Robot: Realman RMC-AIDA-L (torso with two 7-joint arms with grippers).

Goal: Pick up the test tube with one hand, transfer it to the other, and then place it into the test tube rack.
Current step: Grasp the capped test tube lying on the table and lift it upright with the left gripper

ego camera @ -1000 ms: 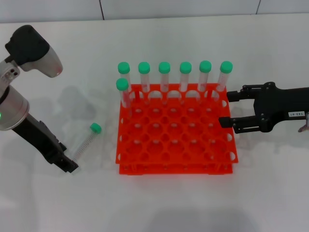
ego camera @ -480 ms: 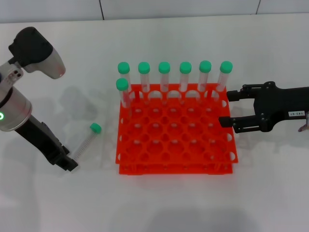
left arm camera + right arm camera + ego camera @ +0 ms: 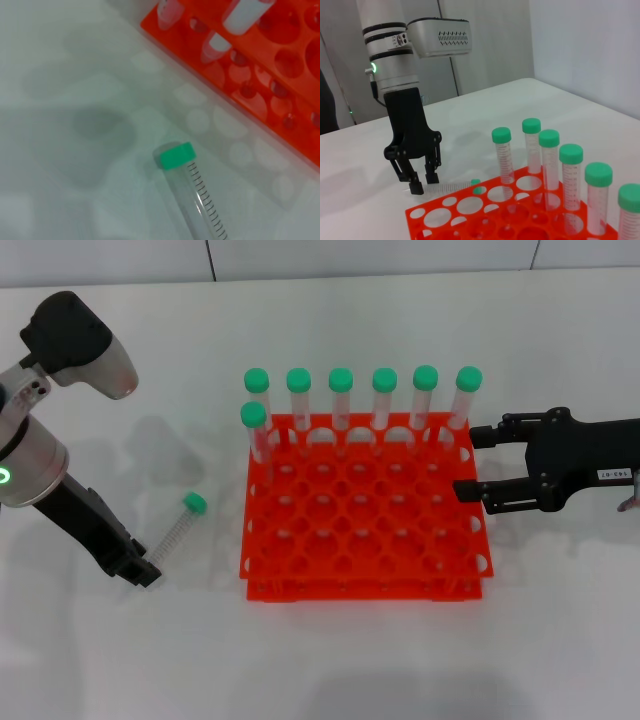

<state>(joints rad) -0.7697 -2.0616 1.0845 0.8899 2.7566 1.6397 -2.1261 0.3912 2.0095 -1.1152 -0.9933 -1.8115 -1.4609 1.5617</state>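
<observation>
While the test tube [image 3: 178, 529] lies flat on the table [image 3: 330, 660], my left gripper [image 3: 147, 575] straddles its bottom end, fingers apart. My right gripper [image 3: 468, 462] hovers spread beside the test tube rack [image 3: 365, 520].

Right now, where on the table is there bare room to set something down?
Bare: in front of the test tube rack, and behind its standing tubes. Crowded: between rack and left hand, where the test tube lies; the right hand crowds the rack's other side.

Clear plastic test tube [image 3: 175, 533], glossy orange plastic test tube rack [image 3: 365, 585], matt white table [image 3: 330, 660].
</observation>
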